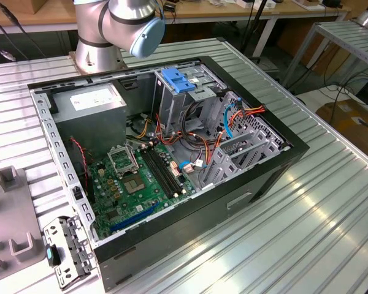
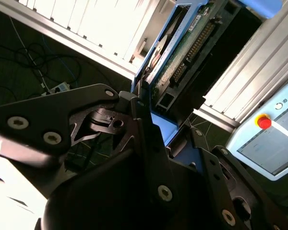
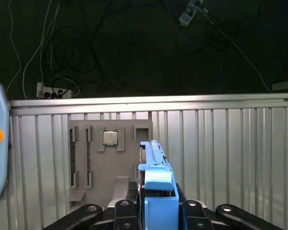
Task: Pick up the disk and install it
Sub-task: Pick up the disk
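Observation:
In the first wrist view the disk (image 3: 156, 178) shows edge-on, its bright blue carrier clamped between the black fingers (image 3: 125, 207) of my gripper (image 3: 156, 210), which is shut on it. The second wrist view shows the disk's (image 2: 185, 52) green circuit-board side and a blue rail reaching away from the gripper (image 2: 151, 122). Beyond the disk lies a grey fixture plate (image 3: 86, 163) on the ribbed metal table; whether the disk touches it I cannot tell. The arm's base (image 1: 101, 37) stands behind the open computer case (image 1: 165, 159) in the exterior view.
Inside the case stand a tall silver cage with a light-blue latch (image 1: 178, 79), a green motherboard (image 1: 138, 184), a power supply (image 1: 89, 104) and loose cables (image 1: 196, 147). The grey fixture plate (image 1: 9, 233) lies at the exterior view's left. A pendant with a red button (image 2: 263, 122) sits nearby.

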`<state>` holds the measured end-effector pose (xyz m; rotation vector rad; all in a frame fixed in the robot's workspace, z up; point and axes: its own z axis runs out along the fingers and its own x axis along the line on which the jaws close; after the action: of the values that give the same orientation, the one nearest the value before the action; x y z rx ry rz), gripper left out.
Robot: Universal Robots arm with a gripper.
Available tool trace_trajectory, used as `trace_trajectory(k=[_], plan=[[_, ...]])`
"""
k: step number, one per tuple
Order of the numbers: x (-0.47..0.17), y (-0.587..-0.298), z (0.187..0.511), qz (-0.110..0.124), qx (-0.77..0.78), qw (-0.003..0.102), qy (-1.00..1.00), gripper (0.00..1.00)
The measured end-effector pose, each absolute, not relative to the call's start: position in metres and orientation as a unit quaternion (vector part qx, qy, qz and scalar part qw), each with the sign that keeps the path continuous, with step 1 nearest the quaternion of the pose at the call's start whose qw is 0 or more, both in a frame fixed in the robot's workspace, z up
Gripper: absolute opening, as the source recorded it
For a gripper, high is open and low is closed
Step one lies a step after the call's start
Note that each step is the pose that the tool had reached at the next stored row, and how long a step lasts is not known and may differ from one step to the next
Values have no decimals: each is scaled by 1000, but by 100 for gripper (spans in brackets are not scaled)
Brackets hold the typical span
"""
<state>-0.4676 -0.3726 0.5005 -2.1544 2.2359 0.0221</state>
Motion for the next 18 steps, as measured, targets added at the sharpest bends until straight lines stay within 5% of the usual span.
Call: trace_trajectory(k=[18], plan=[[-467, -372, 520, 7, -694, 18, 720, 37]])
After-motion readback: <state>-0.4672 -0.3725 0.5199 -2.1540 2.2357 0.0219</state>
